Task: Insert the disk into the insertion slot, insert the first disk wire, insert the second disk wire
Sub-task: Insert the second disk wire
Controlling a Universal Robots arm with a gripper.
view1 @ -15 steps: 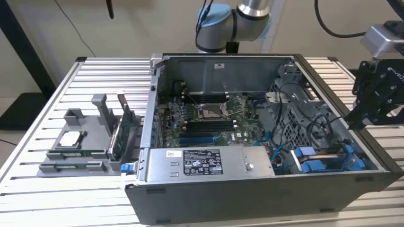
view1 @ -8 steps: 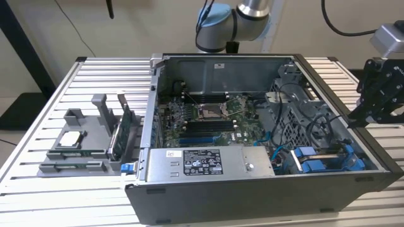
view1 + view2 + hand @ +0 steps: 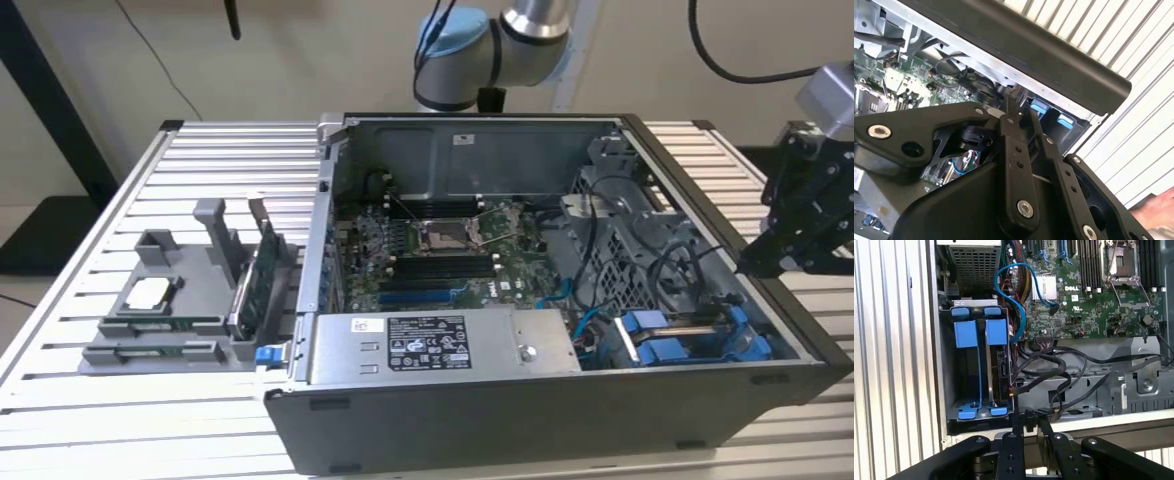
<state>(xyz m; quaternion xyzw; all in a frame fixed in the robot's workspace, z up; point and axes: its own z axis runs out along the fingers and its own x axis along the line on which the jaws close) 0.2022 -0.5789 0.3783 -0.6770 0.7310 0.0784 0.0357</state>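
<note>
Gripper (image 3: 758, 262) hangs just outside the computer case (image 3: 534, 420), over its wall at the exterior view's right. In the first wrist view I read the fingers (image 3: 1017, 432) as drawn narrow, nothing between them. Insertion slot (image 3: 966, 335), a grey cage with blue fittings, sits in the case corner just inside that wall, close by the fingertips. Black wires (image 3: 1054, 367) sprawl loose beside it, next to the green motherboard (image 3: 1089, 305).

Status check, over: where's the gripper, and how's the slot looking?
Gripper at case rim, beside insertion slot. Slot contents unclear. Loose black cables bunched alongside slot.
</note>
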